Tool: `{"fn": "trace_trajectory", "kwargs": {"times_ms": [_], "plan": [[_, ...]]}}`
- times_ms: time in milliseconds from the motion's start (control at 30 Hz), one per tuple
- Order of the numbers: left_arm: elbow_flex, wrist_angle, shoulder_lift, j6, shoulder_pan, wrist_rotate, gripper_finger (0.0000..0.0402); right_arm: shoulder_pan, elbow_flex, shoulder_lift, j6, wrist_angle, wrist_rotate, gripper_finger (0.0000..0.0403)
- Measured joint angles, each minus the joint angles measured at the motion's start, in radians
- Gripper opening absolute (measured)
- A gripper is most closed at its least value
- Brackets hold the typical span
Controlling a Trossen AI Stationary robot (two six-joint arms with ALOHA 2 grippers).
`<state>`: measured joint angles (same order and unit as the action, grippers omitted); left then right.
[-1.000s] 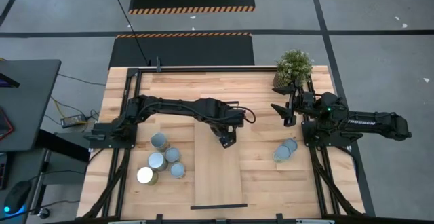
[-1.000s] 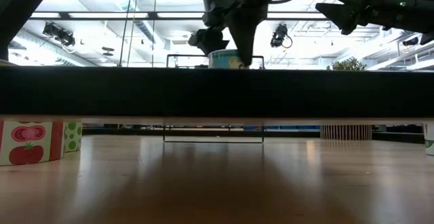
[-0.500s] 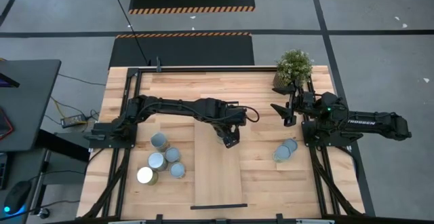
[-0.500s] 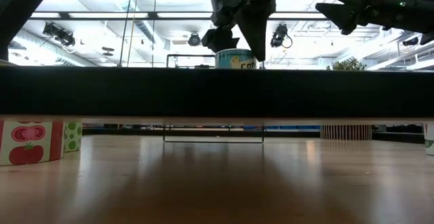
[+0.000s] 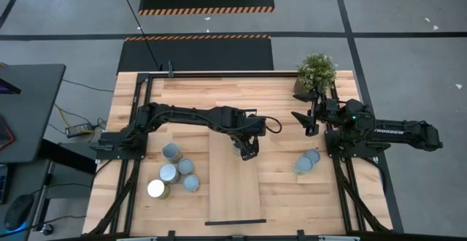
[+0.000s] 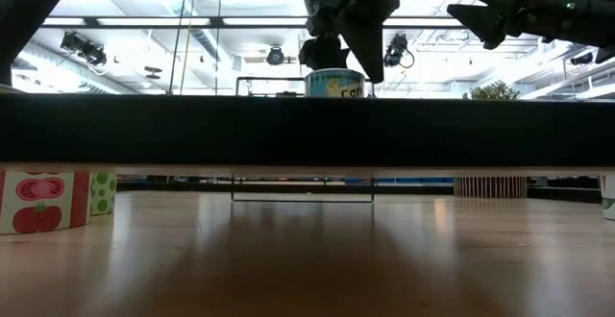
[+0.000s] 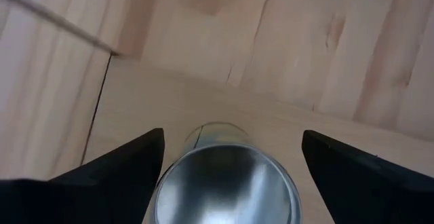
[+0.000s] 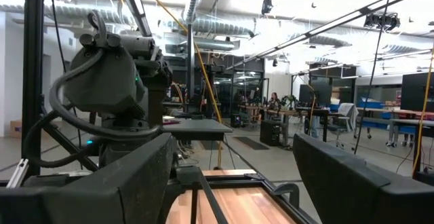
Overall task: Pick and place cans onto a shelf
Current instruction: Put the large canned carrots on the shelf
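Note:
The shelf (image 5: pixel 237 190) is a pale board lying lengthwise in the middle of the table; in the low view it is the dark band (image 6: pixel 192 130). One can (image 6: pixel 336 84) stands upright on its base near the shelf's far end. My left gripper (image 5: pixel 246 150) hangs over it, slanting down. It is open, with a finger on either side of the can's shiny top (image 7: pixel 227 190). My right gripper (image 5: pixel 303 123) waits open at the table's right side, raised, with nothing between its fingers (image 8: pixel 230 142).
Several cans (image 5: pixel 175 171) stand on the table left of the shelf; one shows a tomato label (image 6: pixel 38 202). Two more cans (image 5: pixel 308 161) stand by the right arm's base. A potted plant (image 5: pixel 316 71) is at the far right corner.
My left gripper has stayed over the can but has rolled about its own line and tipped its fingertips upward, so they now end at the can's top instead of beside its wall. The can stands slightly farther toward the table's right than a second ago.

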<state>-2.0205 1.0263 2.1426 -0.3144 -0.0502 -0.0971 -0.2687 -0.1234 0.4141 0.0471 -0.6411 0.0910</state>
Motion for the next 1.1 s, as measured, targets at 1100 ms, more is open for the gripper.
{"fn": "trace_trajectory", "kwargs": {"times_ms": [1100], "plan": [[0.001, -0.182, -0.012, 0.241, -0.004, -0.116, 0.0394, 0.000, 0.000, 0.000, 0.000, 0.000, 0.000, 0.0313]]}}
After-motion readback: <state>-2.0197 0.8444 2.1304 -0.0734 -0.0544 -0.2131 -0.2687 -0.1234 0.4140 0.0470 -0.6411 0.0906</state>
